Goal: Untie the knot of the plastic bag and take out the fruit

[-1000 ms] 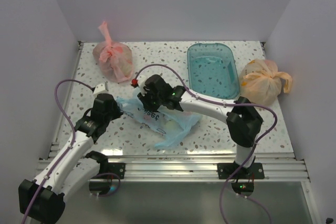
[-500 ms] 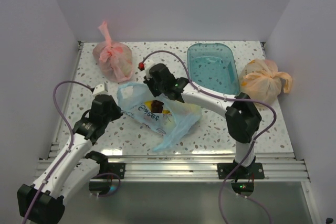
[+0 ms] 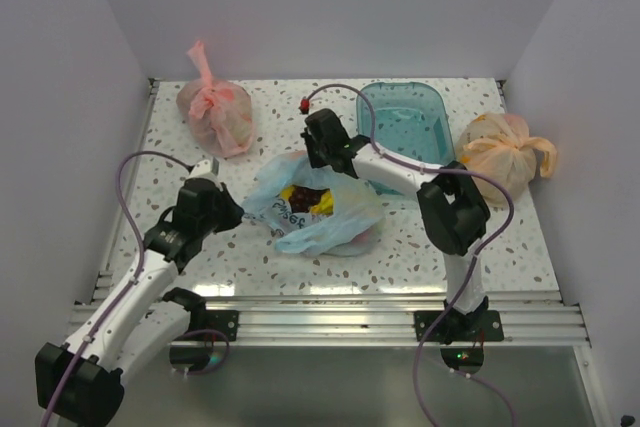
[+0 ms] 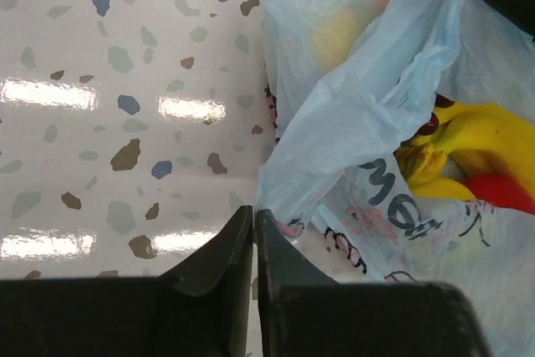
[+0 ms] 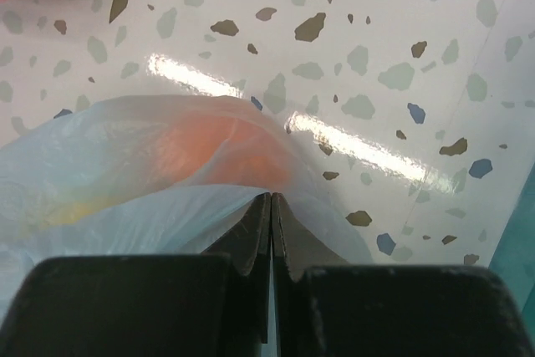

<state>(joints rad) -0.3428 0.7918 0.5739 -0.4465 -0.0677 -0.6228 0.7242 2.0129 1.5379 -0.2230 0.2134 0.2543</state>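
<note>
The light blue plastic bag (image 3: 322, 209) lies at the table's middle, its mouth pulled open. Inside it I see the yellow banana bunch (image 3: 300, 194), a red fruit (image 4: 501, 192) and something dark (image 3: 313, 197). An orange fruit (image 5: 230, 152) shows through the film. My left gripper (image 3: 243, 215) is shut on the bag's left edge (image 4: 288, 202). My right gripper (image 3: 318, 160) is shut on the bag's far rim (image 5: 192, 206).
A knotted pink bag (image 3: 215, 112) sits at the back left. A knotted orange bag (image 3: 503, 154) sits at the right. A teal tray (image 3: 405, 132) stands at the back right, close to my right arm.
My right gripper moved back and to the right with the bag's rim, my left held its edge. The bag's mouth has spread open and the fruit inside now shows.
</note>
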